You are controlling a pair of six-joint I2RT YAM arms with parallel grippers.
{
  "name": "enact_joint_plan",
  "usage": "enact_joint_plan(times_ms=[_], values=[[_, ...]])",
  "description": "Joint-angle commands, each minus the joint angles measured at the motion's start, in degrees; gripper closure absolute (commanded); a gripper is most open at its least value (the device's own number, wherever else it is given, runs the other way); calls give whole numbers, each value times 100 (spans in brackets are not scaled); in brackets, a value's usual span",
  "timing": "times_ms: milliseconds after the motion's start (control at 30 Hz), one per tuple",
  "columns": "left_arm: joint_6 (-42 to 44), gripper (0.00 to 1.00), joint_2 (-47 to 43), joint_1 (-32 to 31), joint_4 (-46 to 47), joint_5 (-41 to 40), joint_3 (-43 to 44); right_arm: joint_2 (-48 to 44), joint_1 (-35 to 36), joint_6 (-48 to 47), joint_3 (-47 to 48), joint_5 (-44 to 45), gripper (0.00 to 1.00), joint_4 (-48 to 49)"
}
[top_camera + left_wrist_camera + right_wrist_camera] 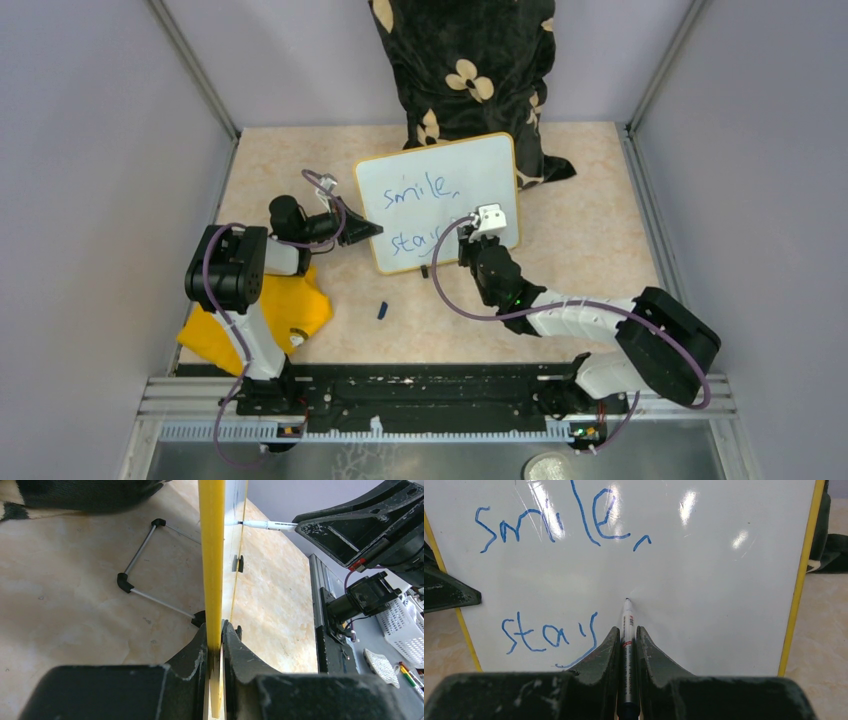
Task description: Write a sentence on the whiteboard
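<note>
The whiteboard (480, 175) stands tilted at mid table, white with a yellow rim. Blue writing on it reads "smile," (559, 522) above "stay" (549, 635). My left gripper (362, 229) is shut on the board's left edge; in the left wrist view the yellow rim (212, 555) runs between its jaws (220, 630). My right gripper (478, 232) is shut on a white marker (627, 630), tip on the board right of "stay". The marker also shows in the left wrist view (267, 525).
A yellow cloth (255, 320) lies by the left arm. A blue marker cap (382, 310) lies on the table in front of the board. A black flowered cloth (465, 70) hangs behind the board. The board's wire stand (145, 565) rests on the table.
</note>
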Motion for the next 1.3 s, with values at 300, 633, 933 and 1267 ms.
enact_joint_plan(times_ms=[300,633,933,1267], values=[[423,100,223,-89,-461,-273,-6,-251,-33,613,-184,17,100,-652],[425,100,224,-89,-467,-277,-14,-459,184,881,-427,30,100,-938],[416,100,234,-89,-466,-281,-21,-747,248,932,-474,75,100,-1100],[407,100,235,-89,-452,-290,-14,-1183,90,630,48,116,100,-1105]])
